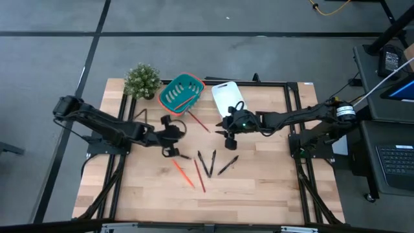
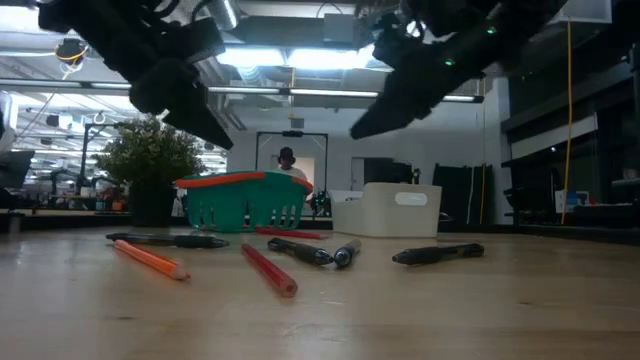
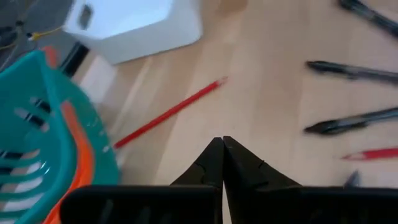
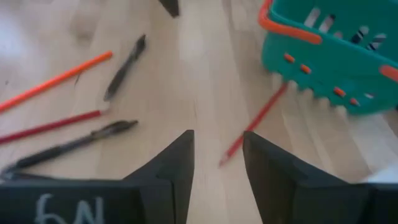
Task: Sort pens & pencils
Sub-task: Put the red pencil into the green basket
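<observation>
Pencils (image 2: 268, 268) below right hand (image 1: 229, 140) (seemingly empty).

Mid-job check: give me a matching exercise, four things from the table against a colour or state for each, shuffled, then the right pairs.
Things:
1. slotted plastic basket
2. rectangular plastic bin
3. left pincer
4. right pincer

Colour or state:
A. fingers apart, nothing between them
B. white
C. teal with an orange rim
D. fingertips pressed together, empty

Pairs: 1-C, 2-B, 3-D, 4-A
</observation>
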Robot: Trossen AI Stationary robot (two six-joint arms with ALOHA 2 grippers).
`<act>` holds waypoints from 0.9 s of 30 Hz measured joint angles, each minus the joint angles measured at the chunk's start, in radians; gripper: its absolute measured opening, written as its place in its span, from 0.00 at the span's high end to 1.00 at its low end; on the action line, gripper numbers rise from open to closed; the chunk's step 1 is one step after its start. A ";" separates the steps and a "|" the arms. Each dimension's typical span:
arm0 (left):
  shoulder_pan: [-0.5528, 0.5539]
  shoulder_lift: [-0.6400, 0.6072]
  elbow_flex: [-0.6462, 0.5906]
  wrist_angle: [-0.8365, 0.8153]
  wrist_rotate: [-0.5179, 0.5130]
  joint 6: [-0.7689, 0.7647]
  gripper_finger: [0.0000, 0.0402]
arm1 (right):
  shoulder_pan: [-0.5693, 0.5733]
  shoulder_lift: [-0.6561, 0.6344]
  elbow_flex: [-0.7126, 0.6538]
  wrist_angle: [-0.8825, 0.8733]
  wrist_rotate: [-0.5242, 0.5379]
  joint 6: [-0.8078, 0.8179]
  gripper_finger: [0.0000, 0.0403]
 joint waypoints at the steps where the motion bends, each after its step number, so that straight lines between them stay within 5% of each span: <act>1: 0.004 -0.021 -0.020 -0.003 -0.009 -0.005 1.00 | 0.000 0.022 0.025 -0.009 -0.008 -0.003 0.66; 16: 0.107 -0.047 -0.069 -0.007 0.013 0.050 0.77 | -0.061 0.384 0.474 -0.332 -0.026 -0.076 0.66; 27: 0.129 -0.048 -0.069 -0.116 0.017 0.096 0.76 | -0.129 0.443 0.536 -0.384 -0.105 0.040 0.66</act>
